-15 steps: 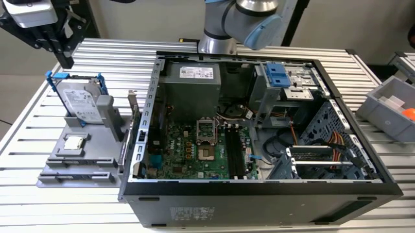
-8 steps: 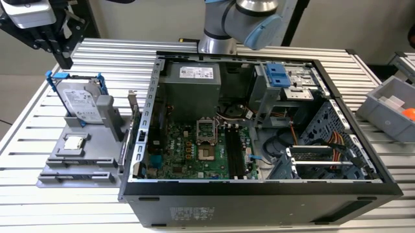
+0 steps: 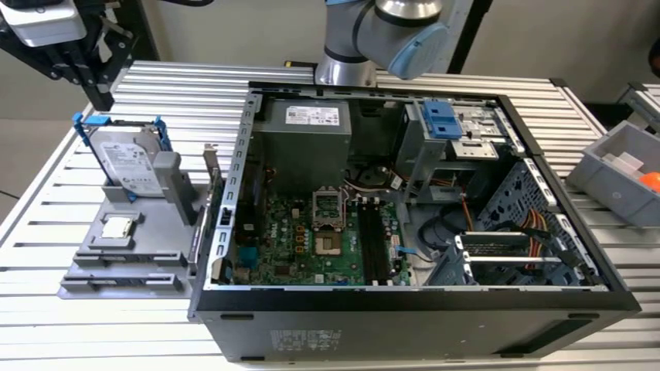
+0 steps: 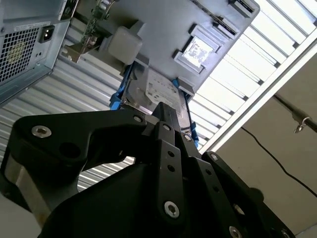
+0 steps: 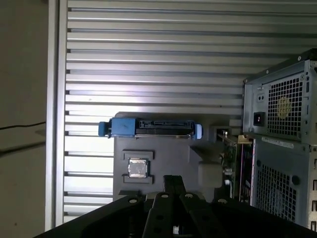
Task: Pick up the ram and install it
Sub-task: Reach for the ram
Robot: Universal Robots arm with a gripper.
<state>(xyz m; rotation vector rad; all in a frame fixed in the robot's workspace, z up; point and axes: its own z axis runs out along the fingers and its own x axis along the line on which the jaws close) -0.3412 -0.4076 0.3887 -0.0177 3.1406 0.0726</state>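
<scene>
End effector (image 3: pixel 103 99) pinched together, empty, over hard drive (image 3: pixel 129 166); expansion card (image 3: pixel 212 185) upright beside case (image 3: pixel 413 317), apart.

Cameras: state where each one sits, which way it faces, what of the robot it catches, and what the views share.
Exterior view: off the arm, high up, looking down into the open case on the slatted table; the arm shows at that view's top, the jaws by the drive.
Second wrist view: on the wrist, looking along the jaws at the drive and chip.
First wrist view: on the wrist, looking down past the jaws onto drive, chip and the case's rear.
Shared: all three show drive, chip and case.
</scene>
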